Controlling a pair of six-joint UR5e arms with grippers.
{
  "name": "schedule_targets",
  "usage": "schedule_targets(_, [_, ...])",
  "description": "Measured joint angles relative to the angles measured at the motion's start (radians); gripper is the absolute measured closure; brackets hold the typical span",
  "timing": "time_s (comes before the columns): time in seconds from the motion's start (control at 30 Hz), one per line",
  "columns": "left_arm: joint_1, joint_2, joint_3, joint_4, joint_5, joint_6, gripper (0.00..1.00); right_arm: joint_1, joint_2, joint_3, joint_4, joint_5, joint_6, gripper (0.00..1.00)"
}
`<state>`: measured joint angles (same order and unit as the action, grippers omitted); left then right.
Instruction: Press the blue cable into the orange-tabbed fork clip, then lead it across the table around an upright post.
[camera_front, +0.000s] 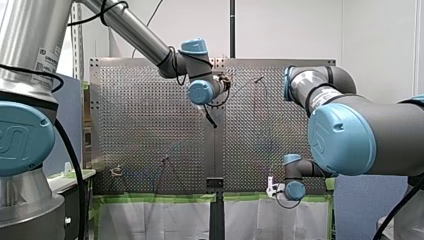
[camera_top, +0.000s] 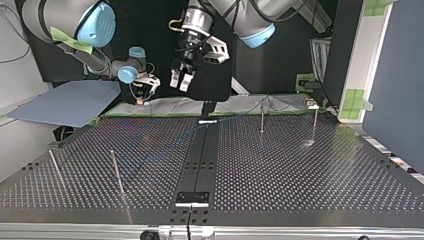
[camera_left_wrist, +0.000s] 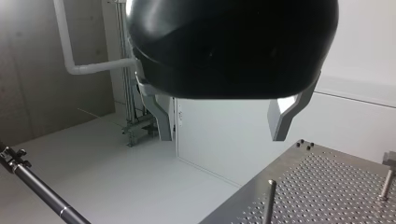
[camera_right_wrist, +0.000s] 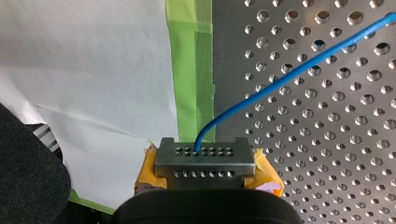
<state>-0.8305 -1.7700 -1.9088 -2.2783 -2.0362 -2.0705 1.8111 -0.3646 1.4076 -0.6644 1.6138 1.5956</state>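
My right gripper (camera_right_wrist: 204, 153), with yellow pads behind perforated metal plates, is shut on the blue cable (camera_right_wrist: 280, 81). From its fingers the cable runs out over the perforated table (camera_right_wrist: 336, 140). In the top view my right gripper (camera_top: 145, 92) hangs at the table's far edge on the left, and the thin cable (camera_top: 172, 144) shows faintly on the plate. My left gripper (camera_left_wrist: 222, 126) is open, its metal fingers holding nothing. It hovers high above the far middle of the table (camera_top: 181, 80). A small clip (camera_top: 312, 104) sits at the far right.
Upright posts stand on the table: two at the top view's near left (camera_top: 116, 170) (camera_top: 54, 165) and two at the far right (camera_top: 262, 117) (camera_top: 315, 122). A black strip (camera_top: 200, 160) runs down the table's middle. Green tape (camera_right_wrist: 189, 70) and white sheeting line the table edge.
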Motion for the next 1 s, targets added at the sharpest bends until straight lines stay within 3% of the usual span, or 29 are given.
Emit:
schedule_targets(0.27, [0.000,-0.005,-0.088,0.088,0.000,-0.011,0.00,0.000,0.000,0.000,0.000,0.000,0.000,0.99])
schedule_targets(0.43, [0.007,-0.038,-0.138,0.124,0.002,-0.014,0.00,0.000,0.000,-0.002,0.000,0.000,0.000,0.99])
schedule_targets(0.63, [0.012,-0.072,-0.200,0.120,0.012,-0.015,0.00,0.001,0.000,-0.002,0.000,0.000,0.000,0.99])
schedule_targets(1.0, [0.018,-0.076,-0.313,0.113,0.003,-0.014,0.00,0.006,0.000,-0.003,0.000,0.000,0.000,0.99])
